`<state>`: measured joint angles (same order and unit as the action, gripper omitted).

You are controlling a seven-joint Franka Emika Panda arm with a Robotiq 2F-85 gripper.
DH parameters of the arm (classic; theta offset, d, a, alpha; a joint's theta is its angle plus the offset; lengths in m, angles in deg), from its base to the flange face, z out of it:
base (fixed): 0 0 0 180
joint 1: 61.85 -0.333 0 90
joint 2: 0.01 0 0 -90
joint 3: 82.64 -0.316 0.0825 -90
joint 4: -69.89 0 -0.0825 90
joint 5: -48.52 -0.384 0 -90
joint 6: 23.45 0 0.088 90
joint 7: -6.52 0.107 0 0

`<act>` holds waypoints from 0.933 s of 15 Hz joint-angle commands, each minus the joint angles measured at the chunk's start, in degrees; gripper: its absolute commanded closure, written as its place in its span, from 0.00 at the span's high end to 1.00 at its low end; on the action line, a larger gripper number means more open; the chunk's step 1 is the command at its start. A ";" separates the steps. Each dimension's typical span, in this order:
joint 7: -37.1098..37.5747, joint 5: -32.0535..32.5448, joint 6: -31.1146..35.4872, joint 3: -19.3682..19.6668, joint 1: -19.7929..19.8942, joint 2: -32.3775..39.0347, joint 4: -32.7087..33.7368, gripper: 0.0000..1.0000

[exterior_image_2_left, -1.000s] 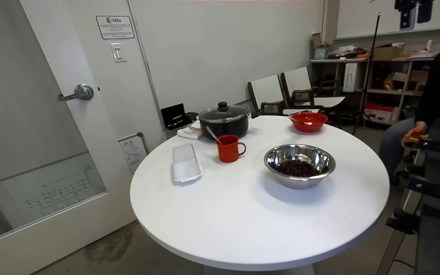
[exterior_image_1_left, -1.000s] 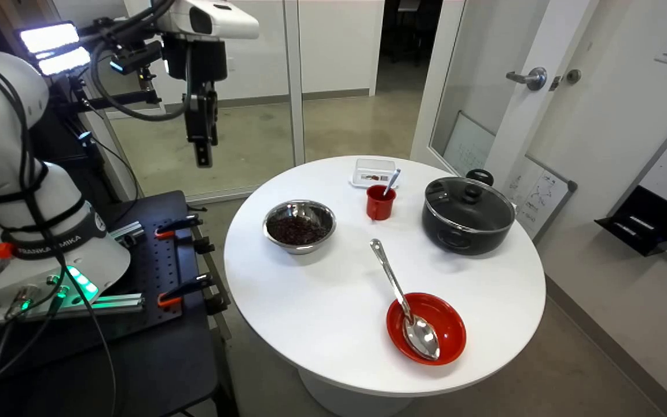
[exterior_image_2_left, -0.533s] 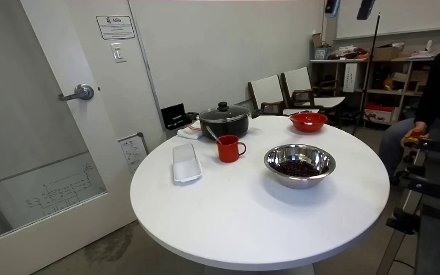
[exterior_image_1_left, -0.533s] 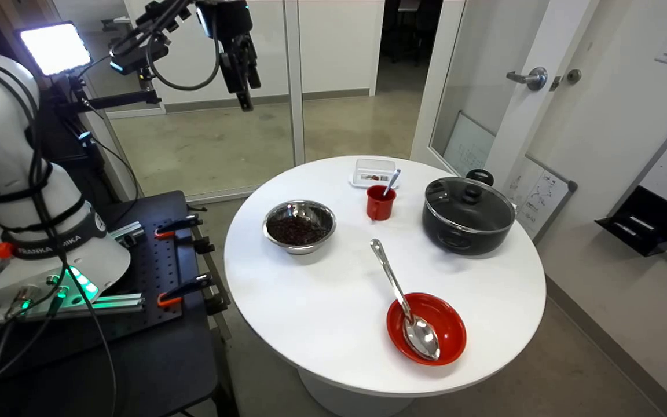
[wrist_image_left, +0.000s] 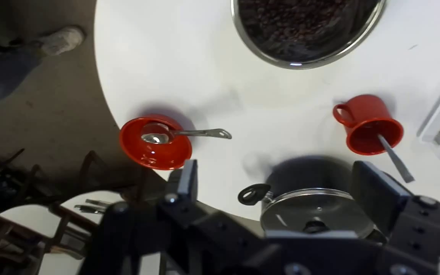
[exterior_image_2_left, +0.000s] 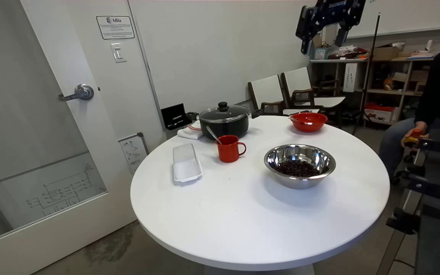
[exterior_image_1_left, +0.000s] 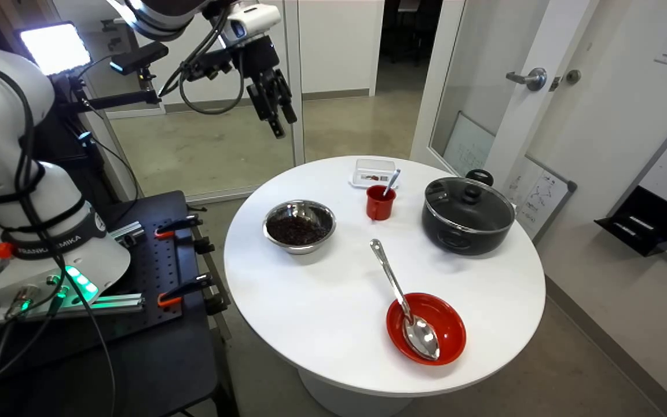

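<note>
Jaws have dipped, spread and empty, well above steel bowl [exterior_image_2_left: 300, 183], mug [exterior_image_2_left: 228, 151] and lidded pot [exterior_image_2_left: 229, 126].

In the wrist view the blurred gripper [wrist_image_left: 275, 168] covers part of the pot [wrist_image_left: 308, 175]. Well apart from the pot, the metal bowl [wrist_image_left: 296, 65] is cut off by the top edge there, its dark pieces [wrist_image_left: 296, 23] too small to name. In the cup [wrist_image_left: 369, 109] near the pot, the lower end of a utensil [wrist_image_left: 397, 160] is hidden, so its kind cannot be told. In an exterior view the pot hides part of a white cloth [exterior_image_2_left: 187, 133] beside it; farther from the pot, a person [exterior_image_2_left: 435, 91] is cut off by the right edge.
</note>
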<state>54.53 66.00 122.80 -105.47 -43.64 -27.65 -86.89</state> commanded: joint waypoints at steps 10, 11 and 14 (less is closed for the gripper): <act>21.59 31.40 -7.63 -8.03 1.30 8.89 4.73 1.00; 21.57 31.52 -7.63 -7.47 0.99 8.92 4.72 1.00; 24.95 36.22 -8.78 -7.80 2.15 10.93 6.05 1.00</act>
<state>73.99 94.99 116.84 -118.28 -37.23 -20.36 -82.65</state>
